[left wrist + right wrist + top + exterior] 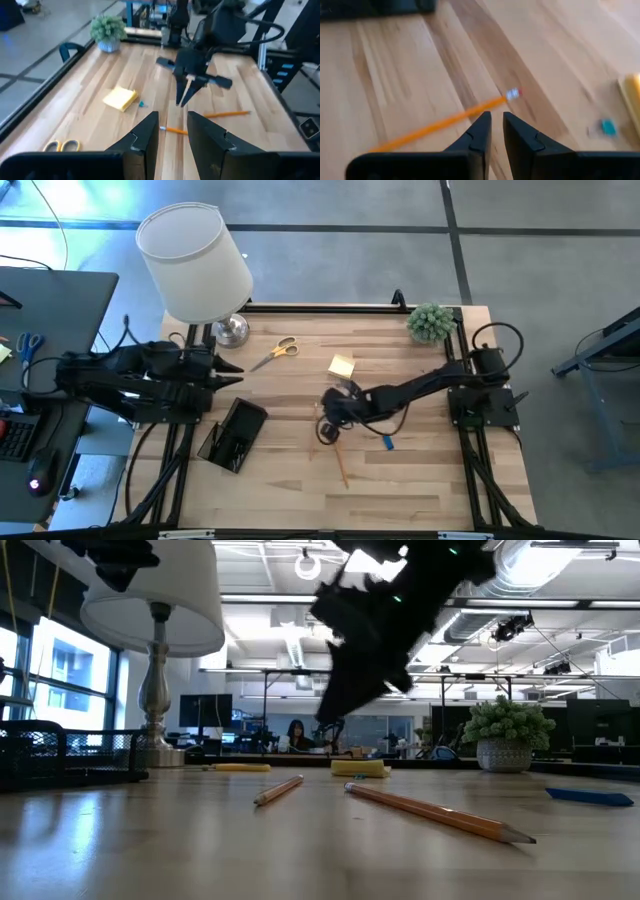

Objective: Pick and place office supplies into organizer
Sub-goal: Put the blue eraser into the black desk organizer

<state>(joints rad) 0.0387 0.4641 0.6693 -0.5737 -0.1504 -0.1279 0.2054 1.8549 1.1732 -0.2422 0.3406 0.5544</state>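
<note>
Wooden planks make up the table [420, 480], and most of the loose supplies lie on its middle. The right gripper [330, 412] reaches out over the centre with its jaws nearly closed and nothing between them; from its own wrist camera a narrow gap shows between the fingers [477, 135], just above a pencil [440, 122] whose eraser end sits past the fingertips. The pencil's other end is cut off by the gripper body. A second pencil [440, 813] lies close to the low camera, crossing near the first. The yellow sticky-note pad [341, 365] rests just beyond the right gripper, and the yellow-handled scissors [276, 351] lie farther left, near the lamp [196, 265]. A small blue piece [388, 443] lies close under the right arm. The black organizer [233, 434] sits at the left front of the table, its contents too dark to make out. The left gripper [232, 374] is moving over the table's left side, jaws slightly apart and empty.
</note>
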